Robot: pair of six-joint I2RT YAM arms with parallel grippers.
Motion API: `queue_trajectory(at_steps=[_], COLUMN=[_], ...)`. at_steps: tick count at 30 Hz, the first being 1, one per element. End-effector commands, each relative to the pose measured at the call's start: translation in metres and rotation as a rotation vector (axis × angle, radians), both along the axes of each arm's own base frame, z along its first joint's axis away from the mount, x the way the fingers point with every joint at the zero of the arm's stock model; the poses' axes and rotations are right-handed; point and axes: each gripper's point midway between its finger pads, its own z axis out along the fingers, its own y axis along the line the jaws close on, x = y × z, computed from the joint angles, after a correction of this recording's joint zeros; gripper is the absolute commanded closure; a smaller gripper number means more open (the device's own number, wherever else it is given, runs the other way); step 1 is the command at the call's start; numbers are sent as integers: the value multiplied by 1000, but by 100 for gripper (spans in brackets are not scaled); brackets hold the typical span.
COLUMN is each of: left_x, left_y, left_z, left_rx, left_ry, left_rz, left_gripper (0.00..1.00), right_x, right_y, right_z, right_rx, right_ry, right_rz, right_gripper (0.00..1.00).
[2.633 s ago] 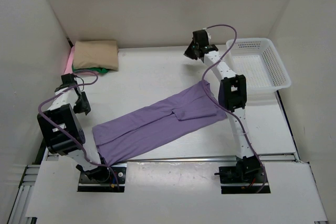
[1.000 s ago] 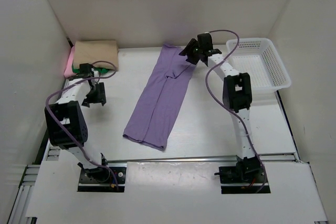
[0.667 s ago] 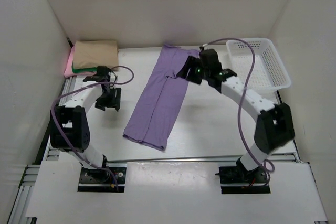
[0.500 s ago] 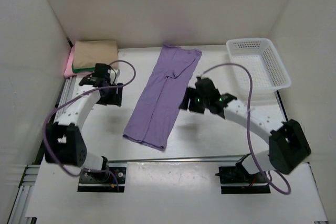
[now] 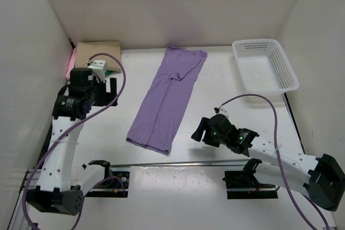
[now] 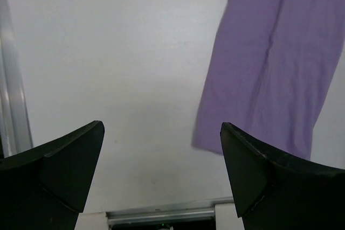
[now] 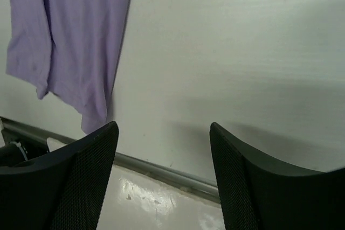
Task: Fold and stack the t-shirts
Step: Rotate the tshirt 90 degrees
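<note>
Hanging over the left side of the desk [image 5: 226, 79], the left claw [image 5: 108, 85] shows in the top view with its jaws apart, though that view is too small to tell what lies between them. The purple shirt [image 5: 167, 100] lies flat in a long folded strip off to that claw's right, apart from it. Just behind the claw sits a stack with the tan shirt [image 5: 99, 47] on top and the edge of a pink shirt [image 5: 70, 64] showing under it. The right claw [image 5: 200, 131] is low near the front edge of the desk. The purple shirt's near end is just to its left, not touching, and the white basket [image 5: 283, 68] stands well beyond it at the far right.

In the left wrist view, the left claw [image 6: 161, 171] stands wide open and grips nothing. Bare desk fills the space between its jaws, and the purple shirt [image 6: 269, 68] runs ahead of the right jaw. A metal rail [image 6: 13, 106] lines the left side.

In the right wrist view, the right claw [image 7: 164, 173] is also open and empty. The purple shirt's [image 7: 70, 36] hem is ahead of the left jaw, apart from it.
</note>
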Motion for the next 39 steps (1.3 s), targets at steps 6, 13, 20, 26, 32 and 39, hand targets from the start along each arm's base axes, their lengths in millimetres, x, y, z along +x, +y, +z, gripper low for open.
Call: queue_trajectory(at_steps=[6, 13, 20, 26, 32, 39], left_x=[-32, -42, -42, -46, -51, -76], left_y=[-11, -14, -23, -26, -26, -47], left_z=[-49, -64, -71, -70, -73, -88], left_rx=[-32, -45, -81, -94, -93, -134], left_ry=[155, 184, 205, 195, 217, 370], left_rz=[-60, -77, -117, -131, -130, -227], left_gripper=[0, 0, 0, 0, 8, 28], right_x=[-23, -40, -36, -54, -54, -59], right_y=[68, 127, 138, 140, 153, 96], right_z=[-3, -6, -31, -53, -51, -49], right_rx=[293, 218, 150, 90, 88, 68], right_ry=[146, 193, 270, 401, 394, 350], right_rz=[13, 121, 46, 43, 79, -36], right_gripper=[29, 32, 44, 56, 81, 100])
